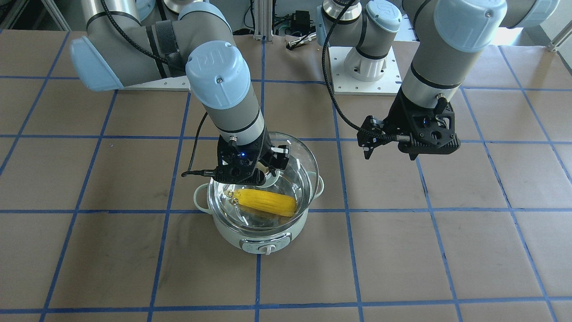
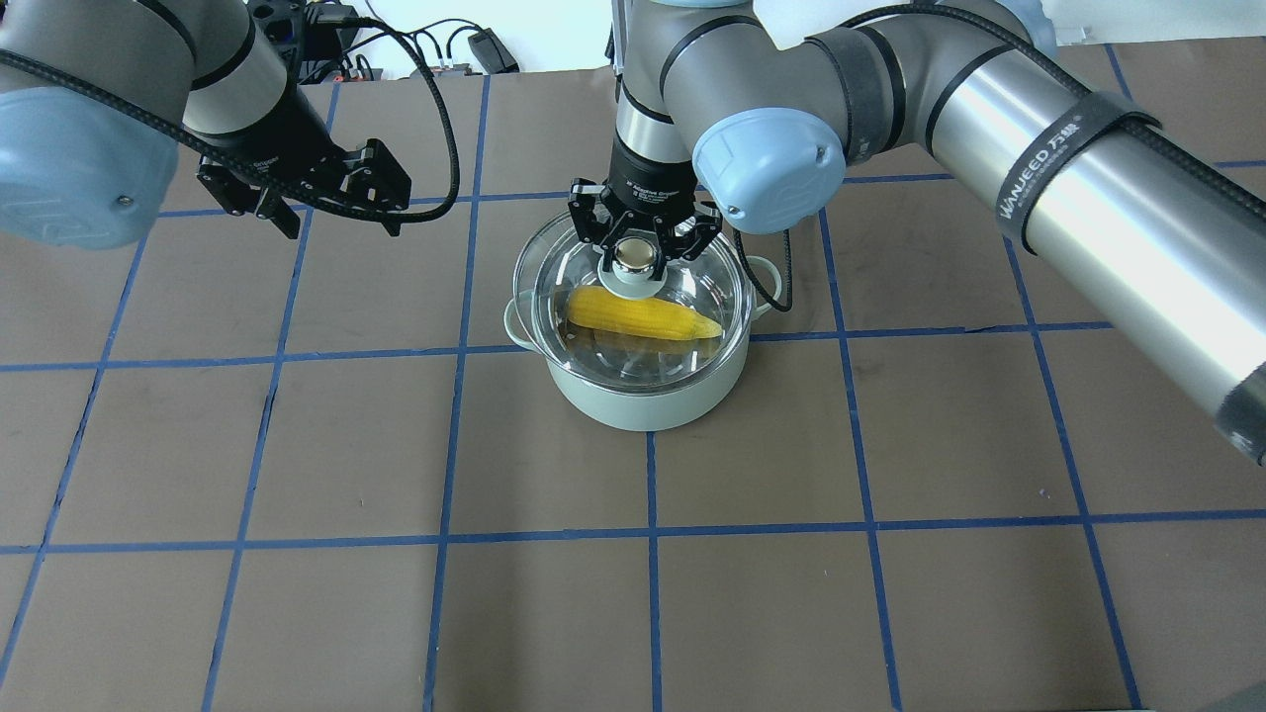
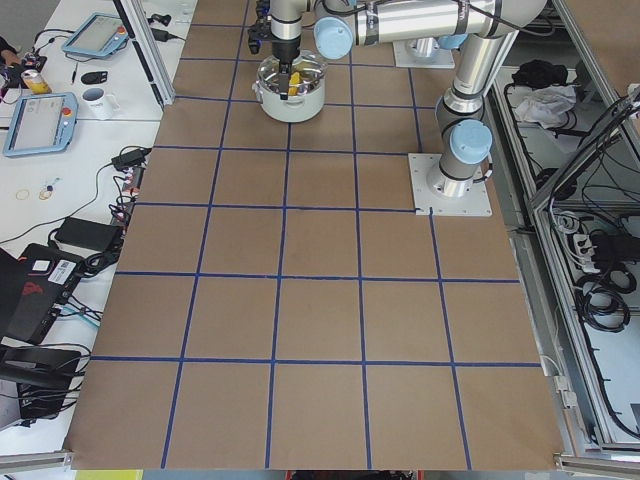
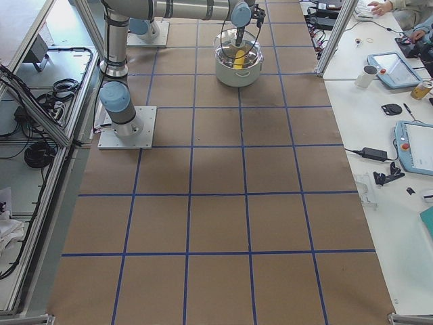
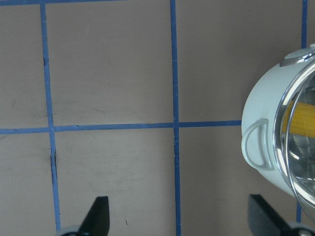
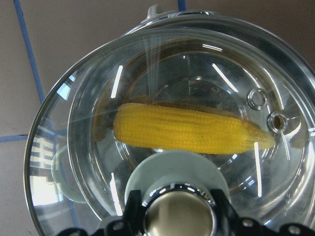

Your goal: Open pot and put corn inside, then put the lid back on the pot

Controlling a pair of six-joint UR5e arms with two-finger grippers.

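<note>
The pale mint-green pot [image 1: 268,235] [image 2: 643,400] stands on the table with the yellow corn [image 1: 268,202] [image 2: 638,316] [image 6: 187,129] lying inside. My right gripper [image 1: 268,170] [image 2: 634,255] [image 6: 179,221] is shut on the beige knob of the clear glass lid [image 1: 299,156] [image 2: 712,287] [image 6: 88,123]. It holds the lid over the pot, shifted slightly toward the robot. I cannot tell whether the lid's rim touches the pot. My left gripper [image 1: 391,154] [image 2: 341,222] is open and empty, above bare table to the pot's left. Its wrist view shows the pot's side handle [image 5: 256,145].
The table is brown paper with a blue tape grid. An arm's mounting plate [image 1: 362,85] and cables sit at the robot's side. Side benches hold tablets and a mug [image 3: 97,100] [image 4: 369,76], behind metal posts.
</note>
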